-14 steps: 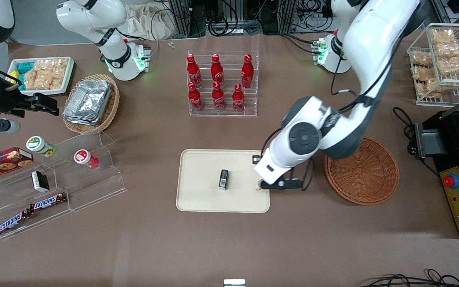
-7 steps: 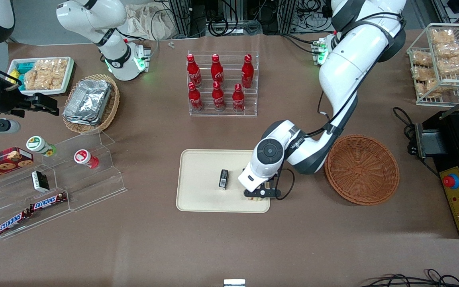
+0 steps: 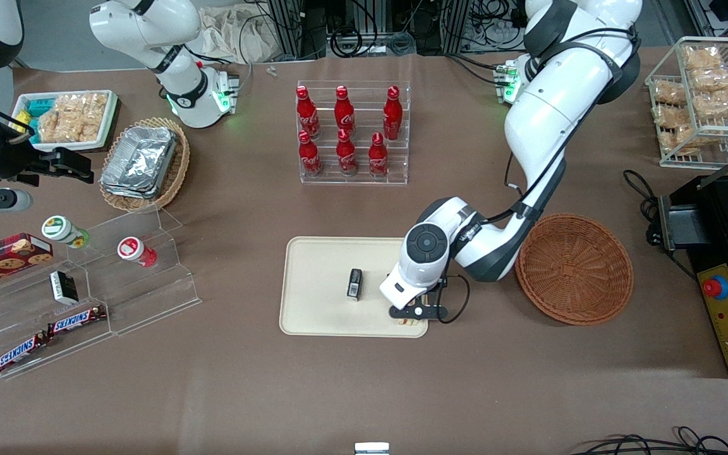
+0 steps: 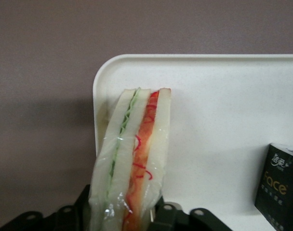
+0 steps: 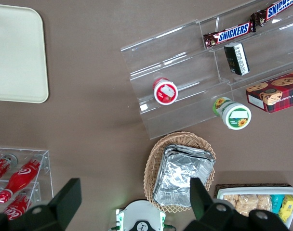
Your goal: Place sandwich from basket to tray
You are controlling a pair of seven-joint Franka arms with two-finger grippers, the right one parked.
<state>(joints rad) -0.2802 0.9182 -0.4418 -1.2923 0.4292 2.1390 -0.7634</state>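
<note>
My left gripper [image 3: 417, 312] is opening around the sandwich [image 4: 134, 159], a wedge of white bread with green and red-orange layers in clear wrap. It has let go of the sandwich, on edge on the corner of the cream tray [image 3: 320, 303] that is nearest the front camera, on the basket's side. In the front view only a sliver of the sandwich [image 3: 409, 321] shows under the fingers. The black fingers [image 4: 168, 214] are beside both bread faces. The reddish-brown wicker basket [image 3: 574, 268] stands beside the tray, with nothing in it.
A small black box [image 3: 354, 284] stands on the tray's middle, close beside the gripper, and the left wrist view shows the same black box [image 4: 281, 180]. A rack of red bottles [image 3: 351, 133] stands farther back. A black appliance [image 3: 727, 265] sits at the working arm's end.
The arm has lowered the sandwich to the tray's near corner. In the last half second it barely shifted.
</note>
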